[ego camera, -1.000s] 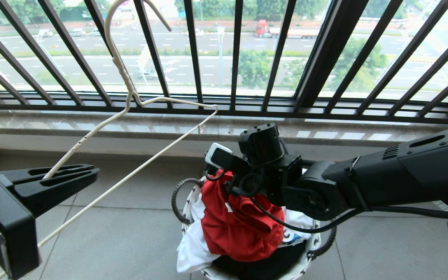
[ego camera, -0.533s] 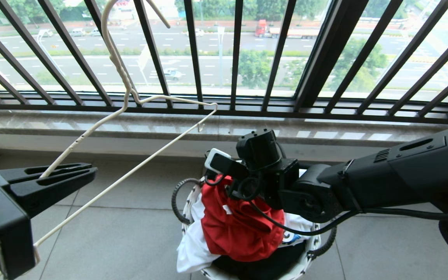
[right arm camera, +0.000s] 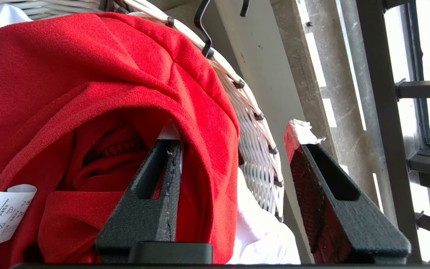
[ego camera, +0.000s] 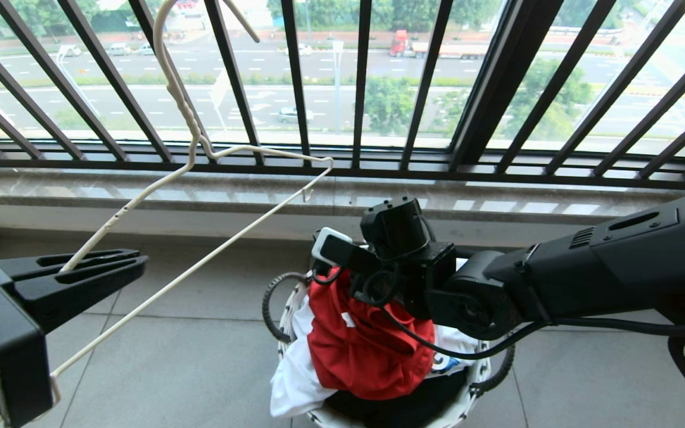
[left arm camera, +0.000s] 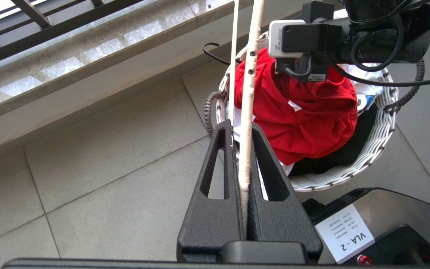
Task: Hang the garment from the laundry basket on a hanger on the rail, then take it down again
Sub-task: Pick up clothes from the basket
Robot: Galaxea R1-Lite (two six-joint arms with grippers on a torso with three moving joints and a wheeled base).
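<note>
our left gripper (left arm camera: 243,149) pinched the hanger (ego camera: 200,148) at lower left; our right gripper (right arm camera: 233,138) jaws stood apart around the garment (ego camera: 366,345) fold.

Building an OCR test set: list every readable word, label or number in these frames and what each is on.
"VLA - 2": white sticker on the robot body, left wrist view; the smaller lines beside it are too small to read.
"intel REALSENSE": side of the wrist camera on the right arm.
Care label on the red garment: washing symbols only, its text unreadable.
Sticker under that camera: unreadable.
</note>
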